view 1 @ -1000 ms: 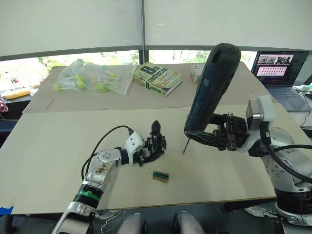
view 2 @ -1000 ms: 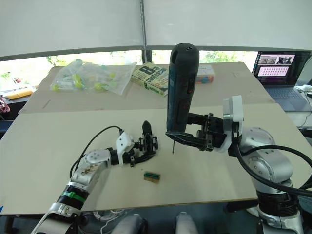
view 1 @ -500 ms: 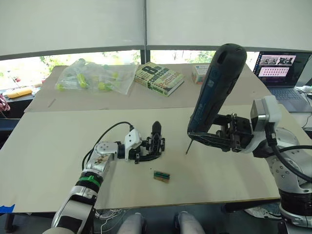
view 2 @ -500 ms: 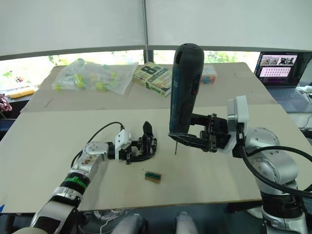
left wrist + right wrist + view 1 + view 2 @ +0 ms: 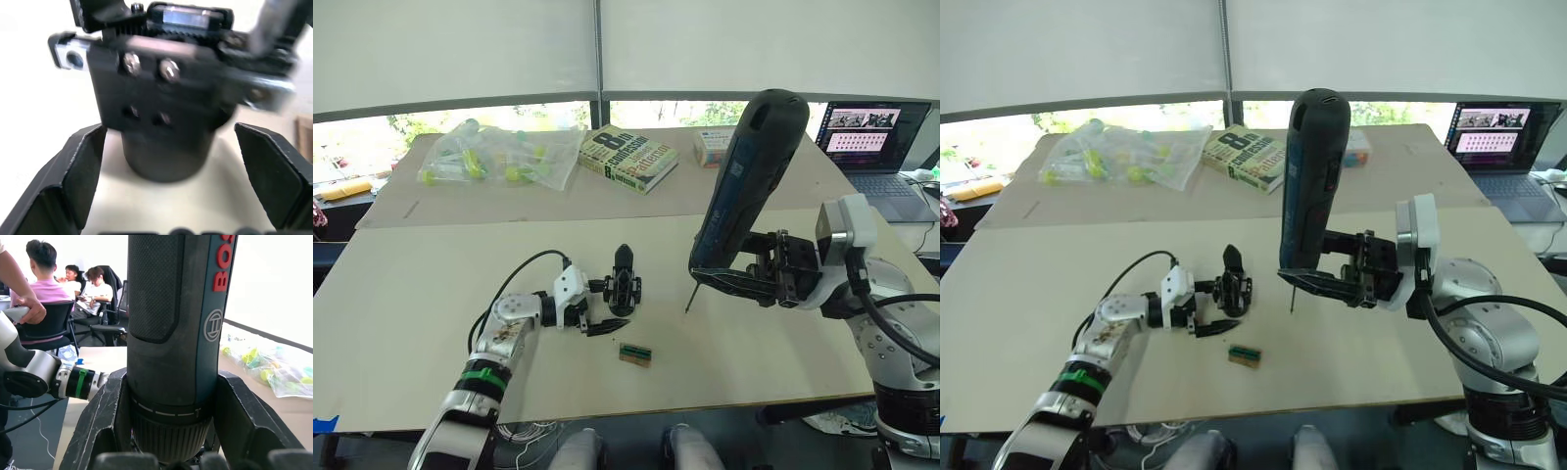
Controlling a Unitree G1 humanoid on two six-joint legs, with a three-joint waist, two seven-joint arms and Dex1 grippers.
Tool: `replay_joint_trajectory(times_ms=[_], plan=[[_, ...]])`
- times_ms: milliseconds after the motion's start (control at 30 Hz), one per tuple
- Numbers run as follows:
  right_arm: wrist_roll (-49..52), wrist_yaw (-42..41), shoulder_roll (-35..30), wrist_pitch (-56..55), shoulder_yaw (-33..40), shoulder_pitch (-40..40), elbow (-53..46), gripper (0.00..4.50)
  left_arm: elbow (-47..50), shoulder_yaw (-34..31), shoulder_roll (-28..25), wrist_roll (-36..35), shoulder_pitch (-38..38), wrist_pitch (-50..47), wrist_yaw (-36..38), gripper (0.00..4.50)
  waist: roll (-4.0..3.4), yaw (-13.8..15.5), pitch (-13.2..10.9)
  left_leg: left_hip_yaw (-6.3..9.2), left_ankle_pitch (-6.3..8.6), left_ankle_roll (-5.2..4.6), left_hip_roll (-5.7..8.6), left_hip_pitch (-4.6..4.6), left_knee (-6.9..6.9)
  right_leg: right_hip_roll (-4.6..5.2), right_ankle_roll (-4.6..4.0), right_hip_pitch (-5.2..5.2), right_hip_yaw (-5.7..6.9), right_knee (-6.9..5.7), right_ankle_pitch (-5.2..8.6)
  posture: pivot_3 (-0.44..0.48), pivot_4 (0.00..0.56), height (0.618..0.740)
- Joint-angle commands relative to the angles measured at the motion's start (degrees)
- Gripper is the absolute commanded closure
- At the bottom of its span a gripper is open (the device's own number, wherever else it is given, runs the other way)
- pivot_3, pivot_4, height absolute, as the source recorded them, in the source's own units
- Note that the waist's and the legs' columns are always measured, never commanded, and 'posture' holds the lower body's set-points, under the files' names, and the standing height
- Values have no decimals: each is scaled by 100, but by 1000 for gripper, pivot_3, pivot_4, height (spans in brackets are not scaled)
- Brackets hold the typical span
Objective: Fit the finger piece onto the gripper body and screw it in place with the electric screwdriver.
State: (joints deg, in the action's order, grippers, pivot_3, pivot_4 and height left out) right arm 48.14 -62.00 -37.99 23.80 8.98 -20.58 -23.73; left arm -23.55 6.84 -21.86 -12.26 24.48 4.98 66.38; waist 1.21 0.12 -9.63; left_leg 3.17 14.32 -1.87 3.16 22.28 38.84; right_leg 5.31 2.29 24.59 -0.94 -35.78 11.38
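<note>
The left gripper point(image 5: 599, 306) has let go and backed off: its jaws now stand apart on either side of the gripper body point(image 5: 624, 285), which stands alone on the table point(image 5: 431, 284) with its finger up, so the fitting looks done and the screwing is next. To the right, the right gripper point(image 5: 728, 275) stays clamped on the screwdriver point(image 5: 741, 181), bit down, just beside the body. The tool's red lettering starts "BOS"; the book point(image 5: 628, 157) shows a big "8".
</note>
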Motion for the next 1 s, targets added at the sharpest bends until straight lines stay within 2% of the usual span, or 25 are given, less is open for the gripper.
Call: replay_joint_trajectory(times_ms=[33, 300, 533, 633, 700, 733, 1000], plan=[[189, -37, -40, -35, 148, -78, -209, 2544, 782, -73, 13, -56, -226, -300, -415, 92, 0, 11, 0, 0, 0, 0, 1, 0, 1, 1, 0, 0, -1, 0, 0, 0, 150, 740], [248, 24, 16, 36, 87, -164, -215, 2544, 1716, 223, 393, 272, -606, -1137, -1557, 92, 0, 57, 0, 0, 0, 0, 3, 1, 2, 1, 0, -2, -1, 3, 0, 0, 150, 740], [245, 34, 6, 61, 94, -197, -205, 2544, 1804, 380, 477, 402, -771, -1354, -1924, 92, 0, 46, 0, 0, 0, 0, 0, -2, 1, -2, 0, -1, 0, 0, 0, 0, 150, 740], [253, 55, 6, 76, 97, -206, -218, 2544, 1759, 373, 461, 409, -769, -1401, -2006, 919, 0, 47, 0, -1, 0, 0, 1, -2, 1, -1, 0, -3, -1, 0, 0, 0, 150, 740], [253, 73, 9, 84, 94, -211, -230, 2544, 1723, 354, 453, 396, -765, -1433, -2049, 1904, 0, 47, 0, -1, 0, 0, 1, -3, 1, -1, 0, -4, 0, 0, 0, 0, 150, 740], [250, 79, 10, 85, 91, -213, -234, 2544, 1700, 336, 453, 388, -760, -1459, -2074, 2096, 0, 48, 0, -1, 0, 0, 1, -3, 1, -1, 0, -4, 0, 0, 0, 0, 150, 740], [233, 148, 29, 121, 79, -246, -260, 2544, 1550, 331, 377, 283, -701, -1393, -1907, 2114, 0, 42, 0, -1, 0, 0, 0, -7, 1, -1, 0, -7, 0, 0, 0, 0, 150, 740]])
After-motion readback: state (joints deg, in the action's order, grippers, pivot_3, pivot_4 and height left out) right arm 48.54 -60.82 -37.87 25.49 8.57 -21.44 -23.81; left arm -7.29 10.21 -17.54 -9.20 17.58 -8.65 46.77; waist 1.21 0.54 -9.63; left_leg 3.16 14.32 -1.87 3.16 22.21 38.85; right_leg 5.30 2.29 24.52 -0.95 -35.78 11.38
